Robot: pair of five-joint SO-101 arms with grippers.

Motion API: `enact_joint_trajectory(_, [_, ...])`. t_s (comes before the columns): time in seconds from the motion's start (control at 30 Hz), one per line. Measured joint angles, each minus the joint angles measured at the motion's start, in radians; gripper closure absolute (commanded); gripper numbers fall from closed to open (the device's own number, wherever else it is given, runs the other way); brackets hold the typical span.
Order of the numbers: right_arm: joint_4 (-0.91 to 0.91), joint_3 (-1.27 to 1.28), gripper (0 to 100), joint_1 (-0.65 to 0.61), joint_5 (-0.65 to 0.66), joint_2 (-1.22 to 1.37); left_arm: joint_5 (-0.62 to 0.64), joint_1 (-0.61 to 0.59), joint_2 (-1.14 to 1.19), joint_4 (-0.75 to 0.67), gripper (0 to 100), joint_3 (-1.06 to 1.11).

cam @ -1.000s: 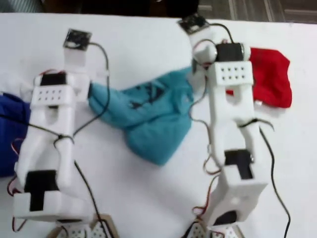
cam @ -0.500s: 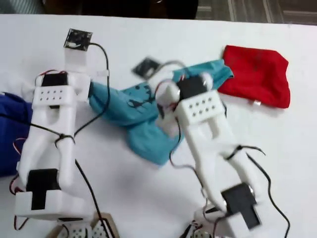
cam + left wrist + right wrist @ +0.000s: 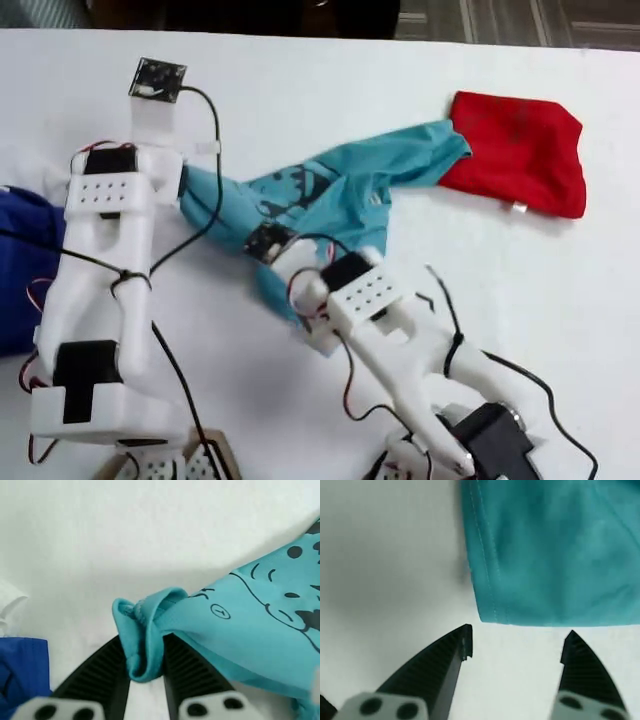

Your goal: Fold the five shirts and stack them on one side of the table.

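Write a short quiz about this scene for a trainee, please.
1. True or false: the left pincer is shut on the teal shirt.
2. The right pincer is: A) shut on the teal shirt; B) open, close to its hem; C) shut on nothing.
3. Fill in: the teal shirt's end away from the left pincer meets the ___ shirt.

Key: 1 true; 2 B; 3 red, the red shirt.
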Motion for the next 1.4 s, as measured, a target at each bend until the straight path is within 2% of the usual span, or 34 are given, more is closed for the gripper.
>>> enact_joint_trajectory(0.4, [-0.176,0.089,71.9,-0.015,-0.011,0.002,0.0,0.0,0.0,0.0,98,0.0])
enact_joint_trajectory(0.7, [-0.219,0.02,72.2,0.009,-0.011,0.213,0.0,0.0,0.0,0.02,98,0.0])
enact_joint_trajectory(0.77, [-0.196,-0.023,77.5,0.026,-0.011,0.253,0.0,0.0,0.0,0.02,98,0.0])
enact_joint_trajectory(0.87, [-0.173,-0.074,98.6,0.064,-0.012,0.295,0.0,0.0,0.0,0.029,98,0.0])
enact_joint_trajectory(0.93, [-0.173,-0.095,95.2,0.109,-0.012,0.304,0.0,0.0,0.0,0.044,98,0.0])
enact_joint_trajectory(1.03, [-0.181,-0.104,97.7,0.175,-0.012,0.304,0.0,0.0,0.0,0.071,98,0.0])
enact_joint_trajectory(1.17, [-0.173,-0.091,97.9,0.226,0.014,0.221,0.0,0.0,0.0,0.115,98,0.0])
enact_joint_trajectory(1.4, [-0.094,-0.091,97.8,0.31,0.13,-0.178,0.0,-0.002,0.0,0.244,98,0.0])
